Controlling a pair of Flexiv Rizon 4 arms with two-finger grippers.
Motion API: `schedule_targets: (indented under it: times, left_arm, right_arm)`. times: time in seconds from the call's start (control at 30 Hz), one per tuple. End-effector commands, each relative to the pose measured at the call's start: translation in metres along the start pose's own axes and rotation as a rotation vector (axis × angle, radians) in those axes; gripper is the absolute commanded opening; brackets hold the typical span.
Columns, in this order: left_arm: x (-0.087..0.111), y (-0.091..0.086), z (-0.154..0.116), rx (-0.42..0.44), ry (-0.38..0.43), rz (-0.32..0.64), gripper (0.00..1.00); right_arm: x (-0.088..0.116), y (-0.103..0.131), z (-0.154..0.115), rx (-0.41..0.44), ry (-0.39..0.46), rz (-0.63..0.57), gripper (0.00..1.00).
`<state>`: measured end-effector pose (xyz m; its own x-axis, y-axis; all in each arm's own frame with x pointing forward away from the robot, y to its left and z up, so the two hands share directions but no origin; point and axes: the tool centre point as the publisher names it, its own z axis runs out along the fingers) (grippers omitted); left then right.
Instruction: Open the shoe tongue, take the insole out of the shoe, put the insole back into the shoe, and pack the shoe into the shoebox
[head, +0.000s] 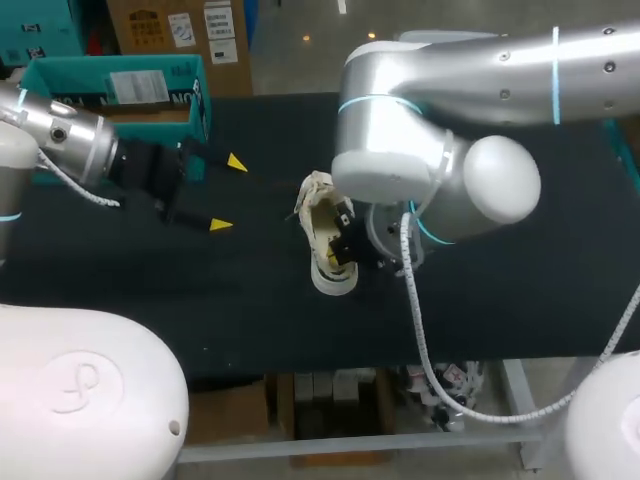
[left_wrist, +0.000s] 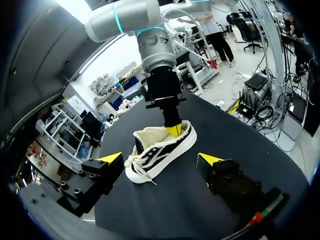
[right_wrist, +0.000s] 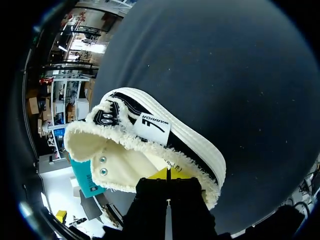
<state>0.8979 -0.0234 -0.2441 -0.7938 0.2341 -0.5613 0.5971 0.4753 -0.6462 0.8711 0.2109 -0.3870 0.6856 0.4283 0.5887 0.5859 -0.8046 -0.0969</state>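
A cream and black shoe (head: 325, 225) stands on the black table (head: 520, 290), its fuzzy collar spread wide (right_wrist: 150, 130). My right gripper (right_wrist: 168, 173) reaches down into the heel end, its yellow tips pressed together against the cream lining. Whether the insole is pinched between them cannot be told. In the left wrist view the shoe (left_wrist: 160, 150) lies ahead of my left gripper (left_wrist: 160, 158), which is open wide and clear of it, with the right gripper (left_wrist: 174, 130) standing in the heel. From above, the left gripper (head: 229, 193) hovers left of the shoe.
A teal shoebox (head: 60, 75) sits at the back left corner, behind my left arm. My right arm's bulky elbow (head: 440, 170) hangs over the table's middle right and hides part of the shoe. A white cable (head: 415, 320) loops down past the front edge.
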Motion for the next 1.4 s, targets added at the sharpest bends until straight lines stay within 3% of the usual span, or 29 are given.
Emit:
schedule_targets:
  times: [0.03,0.27,0.4,0.5,0.57,0.63,0.8,0.9,0.93,1.0,1.13,1.17,1.2,1.4]
  left_arm:
    - [0.004,-0.009,-0.013,-0.035,-0.021,-0.016,1.0]
    - [0.007,-0.005,-0.02,-0.067,-0.026,-0.065,1.0]
    - [0.009,-0.004,-0.018,-0.08,-0.007,-0.084,1.0]
    - [0.011,-0.006,-0.015,-0.082,0.011,-0.11,1.0]
    - [0.013,-0.007,-0.012,-0.075,0.022,-0.148,1.0]
    - [0.015,-0.007,-0.01,-0.056,0.036,-0.217,1.0]
    - [0.021,-0.006,-0.007,0.017,0.059,-0.388,1.0]
    - [0.023,-0.003,-0.007,-0.028,0.073,-0.435,1.0]
    - [0.023,-0.003,-0.008,-0.044,0.085,-0.437,1.0]
    - [0.02,-0.008,-0.011,-0.157,0.116,-0.364,1.0]
    - [0.02,-0.008,-0.011,-0.157,0.116,-0.364,1.0]
    - [0.02,-0.008,-0.011,-0.157,0.116,-0.364,1.0]
    - [0.02,-0.008,-0.011,-0.157,0.116,-0.364,1.0]
    - [0.02,-0.008,-0.011,-0.157,0.116,-0.364,1.0]
  right_arm:
    - [0.002,-0.005,0.02,-0.028,-0.126,-0.003,0.0]
    - [-0.005,-0.005,0.026,-0.018,-0.144,0.002,0.0]
    - [-0.001,-0.001,0.009,0.034,-0.073,0.017,0.0]
    - [0.004,0.002,-0.005,0.1,-0.018,0.015,0.0]
    - [0.007,0.003,-0.014,0.192,0.031,0.001,0.0]
    - [0.01,0.006,-0.026,0.284,0.072,-0.026,0.0]
    - [0.014,0.012,-0.038,0.401,0.108,-0.097,0.0]
    - [0.015,0.015,-0.042,0.452,0.06,-0.158,0.0]
    - [0.016,0.016,-0.043,0.481,0.01,-0.2,0.0]
    - [0.018,0.018,-0.048,0.485,0.014,-0.222,0.0]
    - [0.022,0.019,-0.063,0.612,-0.06,-0.352,0.0]
    - [0.023,0.019,-0.066,0.639,-0.074,-0.38,0.08]
    - [0.024,0.019,-0.07,0.672,-0.072,-0.402,1.0]
    - [0.024,0.019,-0.07,0.672,-0.072,-0.402,1.0]
